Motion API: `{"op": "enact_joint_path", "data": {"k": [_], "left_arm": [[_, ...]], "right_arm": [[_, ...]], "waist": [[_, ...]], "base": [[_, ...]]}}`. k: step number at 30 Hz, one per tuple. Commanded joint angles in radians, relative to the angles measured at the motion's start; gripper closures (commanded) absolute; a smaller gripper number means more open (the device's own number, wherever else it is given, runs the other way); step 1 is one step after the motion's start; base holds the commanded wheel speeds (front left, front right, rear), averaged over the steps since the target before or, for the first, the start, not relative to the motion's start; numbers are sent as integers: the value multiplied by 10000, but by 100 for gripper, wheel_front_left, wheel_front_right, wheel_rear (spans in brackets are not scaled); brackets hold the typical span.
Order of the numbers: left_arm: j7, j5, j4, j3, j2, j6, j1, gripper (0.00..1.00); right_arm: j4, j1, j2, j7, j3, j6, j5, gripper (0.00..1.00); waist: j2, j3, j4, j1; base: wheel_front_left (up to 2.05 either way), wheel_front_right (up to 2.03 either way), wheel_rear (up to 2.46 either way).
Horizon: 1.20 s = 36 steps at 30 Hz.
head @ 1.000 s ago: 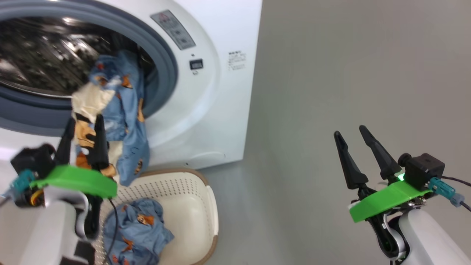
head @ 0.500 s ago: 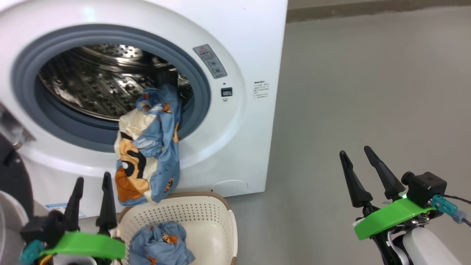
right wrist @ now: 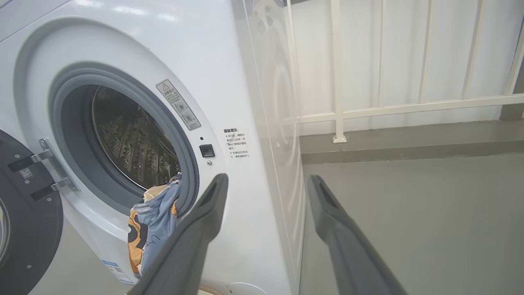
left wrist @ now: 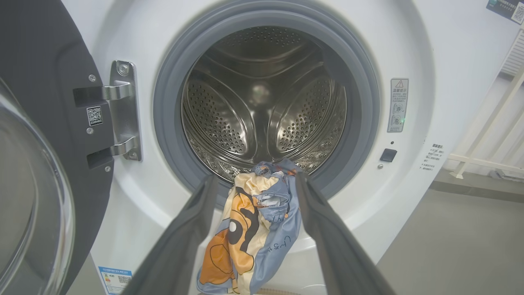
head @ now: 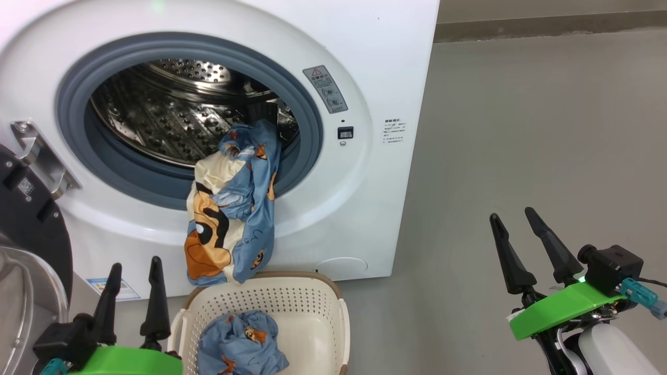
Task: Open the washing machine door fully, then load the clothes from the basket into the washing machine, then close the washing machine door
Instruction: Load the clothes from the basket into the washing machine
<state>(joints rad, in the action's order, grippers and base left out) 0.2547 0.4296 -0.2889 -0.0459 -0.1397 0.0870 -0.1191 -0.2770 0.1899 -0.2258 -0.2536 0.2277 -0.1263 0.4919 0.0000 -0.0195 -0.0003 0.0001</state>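
Observation:
The washing machine stands with its door swung open to the left, hinge showing. One piece of the clothes, light blue with an orange figure, hangs over the grey ring of the opening, half in the drum and half down the front. A second piece lies crumpled in the basket on the floor below. My left gripper is open and empty, left of the basket and short of the hanging piece. My right gripper is open and empty over the floor, right of the machine.
Grey floor stretches to the right of the machine. A white railing and a low kerb stand behind it. The open door takes up the space at my left, close to the left arm.
The head view has pulled back and up. My left gripper has drawn back and up from the garment, which stays draped over the opening's lip. The right gripper has barely moved.

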Motion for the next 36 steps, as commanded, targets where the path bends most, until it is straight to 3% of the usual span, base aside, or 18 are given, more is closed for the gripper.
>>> {"op": "enact_joint_path", "data": {"k": [1, 36], "left_arm": [[-5, -89, 367, 280, -185, -57, -166, 0], [-363, 310, -70, -40, -212, -116, -274, 0]], "right_arm": [[269, 64, -132, -82, 163, -44, -100, 0], [216, 280, -339, -82, 485, -44, -35, 0]], "waist": [[0, -24, -2, -1], [0, -290, -297, -1]], "base": [[0, 0, 0], [0, 0, 0]]}}
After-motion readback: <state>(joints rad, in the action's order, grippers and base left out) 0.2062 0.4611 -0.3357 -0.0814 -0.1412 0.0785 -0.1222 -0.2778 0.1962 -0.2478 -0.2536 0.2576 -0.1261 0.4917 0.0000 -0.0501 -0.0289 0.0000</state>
